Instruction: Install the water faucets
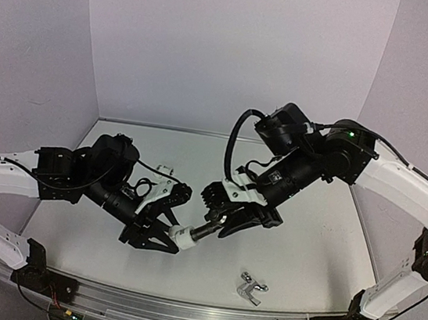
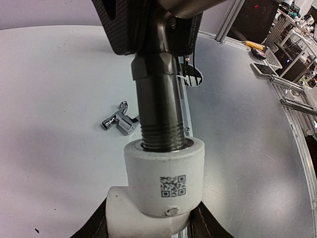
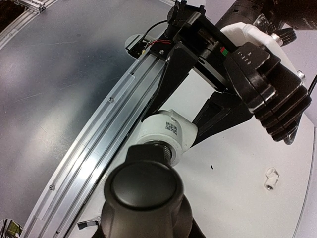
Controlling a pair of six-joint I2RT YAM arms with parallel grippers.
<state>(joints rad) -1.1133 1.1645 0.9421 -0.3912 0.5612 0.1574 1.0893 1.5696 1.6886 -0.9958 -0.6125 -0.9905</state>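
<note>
Cross-threading risk: the right end effector (image 1: 229,221) grips the dark faucet (image 2: 158,109), its thread partly entered in the white pipe fitting (image 2: 163,183) clamped by the left end effector (image 1: 173,232), so tilted rotation would jam it; the chrome faucet (image 1: 251,289) lies on the desk (image 1: 305,243).

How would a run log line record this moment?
left end effector: holds white fitting | right end effector: holds dark faucet, threads in fitting | chrome faucet: on table

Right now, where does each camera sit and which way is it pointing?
Top: above and behind, looking down at the table; both arms show.
Left wrist: on the left arm, looking past its fingers at the fitting and dark faucet.
Right wrist: on the right arm, looking over the dark faucet at the left gripper.
All share the fitting.
</note>
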